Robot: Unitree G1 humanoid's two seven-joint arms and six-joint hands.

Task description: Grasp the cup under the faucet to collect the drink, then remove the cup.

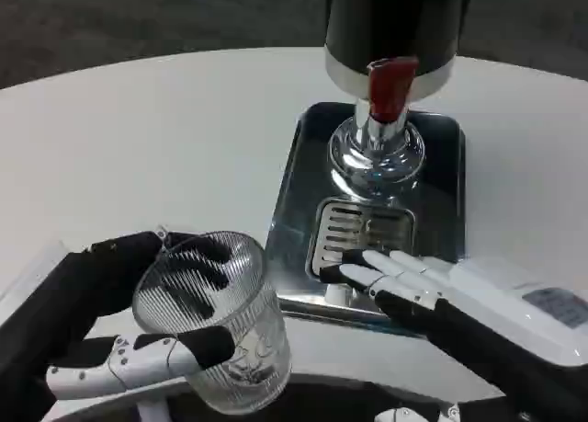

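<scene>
Glass, clear and ribbed, makes up the cup (216, 321), which is held up over the table's front edge, well to the left of the faucet (390, 86) and not yet under it. The left hand (119, 335) grasps it around the wall, fingers wrapping one side and a finger across the near side. It looks rigid and breakable, and probably light while empty; the ribs should give some purchase, though smooth glass could slip once it carries drink. A hold around the middle of the wall seems safest, keeping it upright. The right hand (413, 284) holds nothing, its fingers extended and hovering over the steel drip tray's grille (358, 229).
</scene>
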